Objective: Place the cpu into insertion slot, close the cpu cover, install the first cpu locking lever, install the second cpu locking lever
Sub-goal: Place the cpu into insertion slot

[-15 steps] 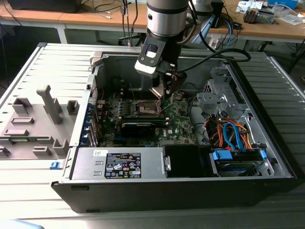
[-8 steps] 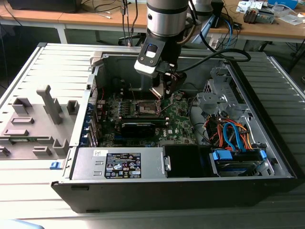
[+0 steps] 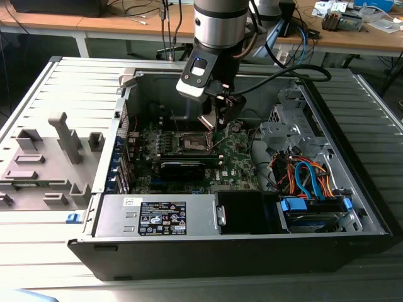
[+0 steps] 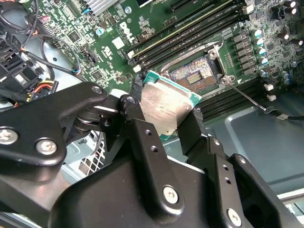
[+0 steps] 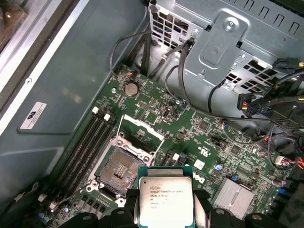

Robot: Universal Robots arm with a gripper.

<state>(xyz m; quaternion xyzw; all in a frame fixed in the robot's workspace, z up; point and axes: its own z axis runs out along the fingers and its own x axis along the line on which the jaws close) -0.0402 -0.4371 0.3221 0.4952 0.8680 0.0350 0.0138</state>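
Just short of the open slot [image 5: 121,170], gripper [image 4: 164,116] jaws clamped on the cpu [image 5: 166,202] by two opposite edges, held clear of the board [image 5: 199,142]. Looks light, stiff, fragile: edge grip only.

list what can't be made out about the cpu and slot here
cpu underside: faces away in both wrist views.
part of the cpu, second wrist view: behind the hand holding it.
slot contacts, exterior view: too small.
cpu-to-slot gap: cannot be judged in any view.
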